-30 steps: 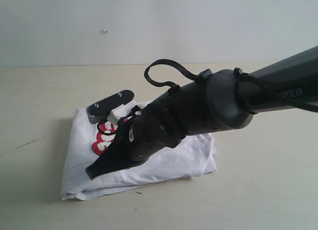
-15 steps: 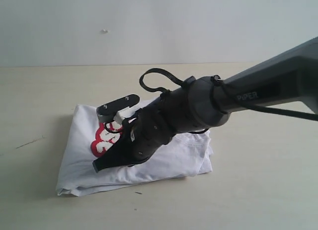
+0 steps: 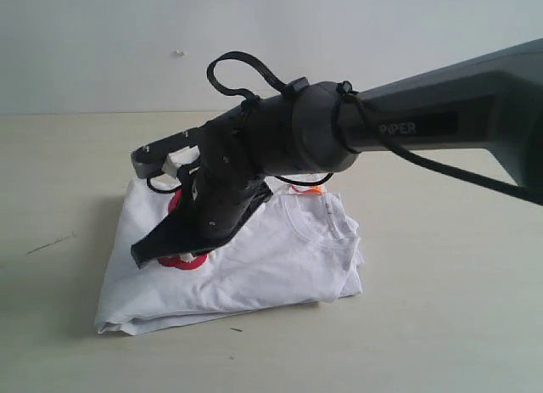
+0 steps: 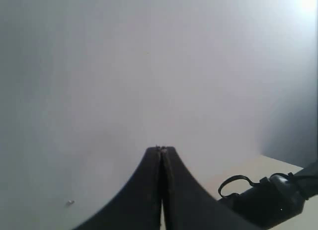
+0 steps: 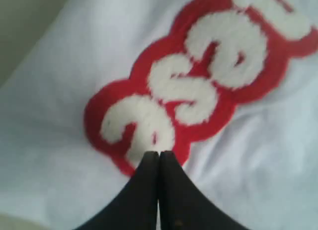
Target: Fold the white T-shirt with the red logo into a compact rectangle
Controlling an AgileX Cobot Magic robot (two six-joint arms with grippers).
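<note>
I count one white T-shirt [image 3: 280,257], one red logo [image 5: 198,86] on that shirt, one table [image 3: 441,325] beneath the shirt, and two grippers: right gripper [image 3: 138,255] over the shirt, left gripper [image 4: 161,150] elsewhere.

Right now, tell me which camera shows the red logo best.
Right wrist view: the red logo fills the frame, white letters clear. The exterior view shows only slivers under the arm; the left wrist view, none.

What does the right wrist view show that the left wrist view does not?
Only the right wrist view: the red logo with white letters on the white T-shirt. Only the left wrist view: a bare wall, a strip of table and the right arm with its cable loop. Both: a pair of black jaws shut tip to tip.
</note>
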